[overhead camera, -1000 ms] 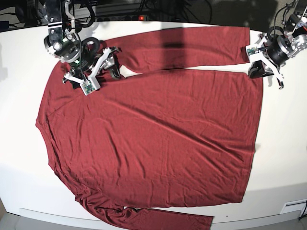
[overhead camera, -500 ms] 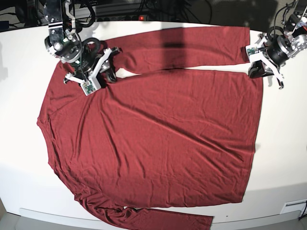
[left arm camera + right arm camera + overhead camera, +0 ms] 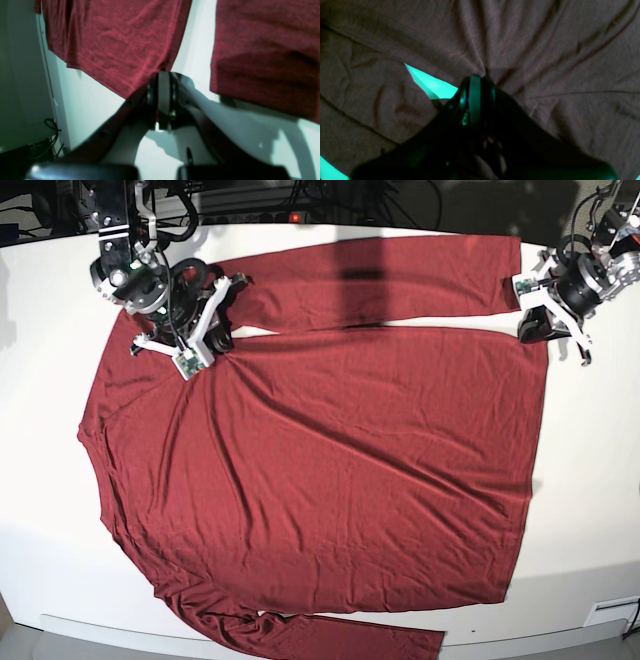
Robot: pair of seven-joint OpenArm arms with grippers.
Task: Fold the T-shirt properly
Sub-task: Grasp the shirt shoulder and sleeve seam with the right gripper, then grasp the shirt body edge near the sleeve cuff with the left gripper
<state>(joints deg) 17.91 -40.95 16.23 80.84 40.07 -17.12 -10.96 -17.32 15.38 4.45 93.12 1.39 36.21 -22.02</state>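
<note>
Right pincer (image 3: 212, 340) is reaching down at the far left of the base view, near the armpit, jaws pressed together and pinching a gather of the T-shirt (image 3: 330, 470); wrinkles are radiating from the tips in its wrist view. Left pincer (image 3: 535, 328) is sitting at the far right, pinched shut on the hem corner. The T-shirt is lying spread flat on the white table (image 3: 590, 480), one sleeve running along the far edge, the other hanging off the near edge.
</note>
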